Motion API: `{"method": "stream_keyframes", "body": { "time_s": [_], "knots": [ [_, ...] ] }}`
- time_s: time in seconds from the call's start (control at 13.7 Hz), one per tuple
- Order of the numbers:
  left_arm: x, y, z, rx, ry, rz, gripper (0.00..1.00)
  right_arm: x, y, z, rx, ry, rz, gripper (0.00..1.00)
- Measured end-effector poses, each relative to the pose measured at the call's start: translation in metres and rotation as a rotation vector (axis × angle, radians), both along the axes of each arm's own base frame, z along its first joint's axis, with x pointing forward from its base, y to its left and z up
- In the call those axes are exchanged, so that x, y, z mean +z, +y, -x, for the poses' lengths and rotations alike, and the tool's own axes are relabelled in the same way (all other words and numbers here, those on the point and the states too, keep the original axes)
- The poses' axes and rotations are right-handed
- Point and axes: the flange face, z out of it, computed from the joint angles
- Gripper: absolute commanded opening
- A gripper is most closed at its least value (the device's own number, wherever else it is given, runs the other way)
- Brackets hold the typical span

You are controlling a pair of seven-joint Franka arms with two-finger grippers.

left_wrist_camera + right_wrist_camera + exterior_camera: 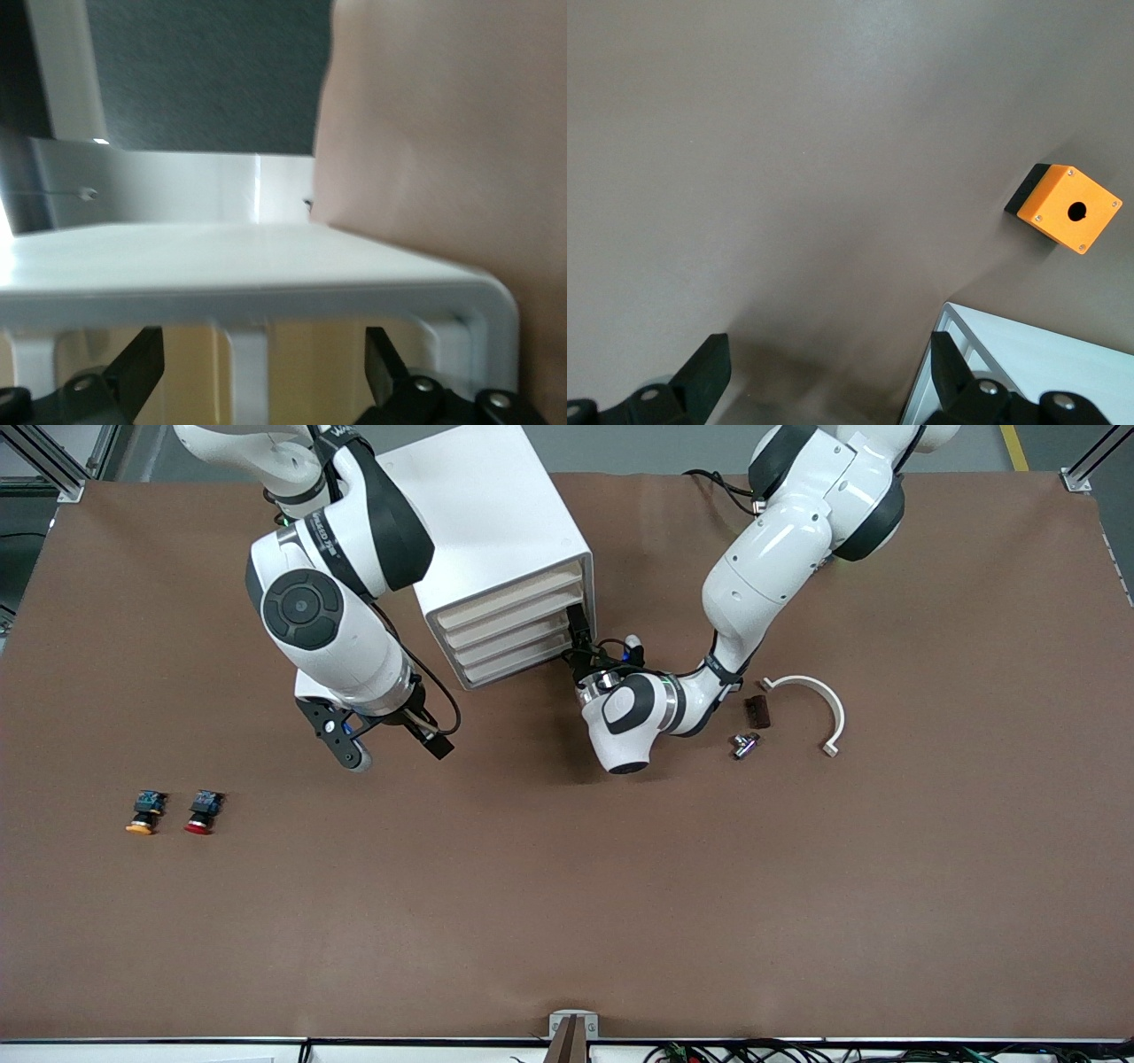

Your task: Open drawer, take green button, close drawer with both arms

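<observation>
The orange-capped button (143,813) and the red-capped button (202,812) lie nearest the front camera, side by side toward the right arm's end of the table, caps pointing at that camera; the brown table (567,921) spreads wide under everything; the white cabinet (496,522) stands on it between the two arm bases, its four cream fronts all pushed in flush; the lower two drawers (516,653) are closed like the rest, and which of them is the task's own cannot be told.

The right arm (328,611) waits; the right gripper (392,746) hangs over bare table beside the cabinet, its jaws spread wide with nothing between them; the right wrist view shows tabletop, an orange box and a white corner past its fingers (702,372).

The left arm (762,576) reaches in low; the left gripper (580,651) sits at the cabinet's front corner on the left arm's side, level with the lower drawers; its fingers (137,363) stand wide apart in front of the cream fronts and pinch nothing.

A curved white bracket (819,700) lies toward the left arm's end; near it, a dark brown block (757,711); nearer the front camera than that, a small metal fitting (744,745); an orange box (1067,208) with a round hole rests on the table near a cabinet corner.
</observation>
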Motion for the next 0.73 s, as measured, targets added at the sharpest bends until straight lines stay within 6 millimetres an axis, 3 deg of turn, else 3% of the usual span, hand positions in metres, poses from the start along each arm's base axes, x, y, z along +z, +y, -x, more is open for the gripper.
{"method": "stream_keyframes", "body": {
  "time_s": [0.15, 0.29, 0.66, 0.73],
  "knots": [
    [0.02, 0.018, -0.048, 0.08, -0.07, 0.023, 1.0, 0.0, 0.001, 0.001, 0.002, 0.001, 0.0, 1.0],
    [0.03, 0.031, -0.067, 0.113, -0.088, 0.031, 1.0, 0.0, 0.002, 0.001, 0.003, 0.001, 0.0, 1.0],
    [0.029, 0.021, -0.058, 0.098, -0.094, 0.03, 1.0, 0.0, 0.002, 0.001, 0.003, 0.001, 0.001, 1.0],
    [0.029, 0.017, -0.055, 0.091, -0.095, 0.03, 0.89, 0.0, 0.002, 0.001, 0.003, 0.001, 0.001, 1.0]
  ]
}}
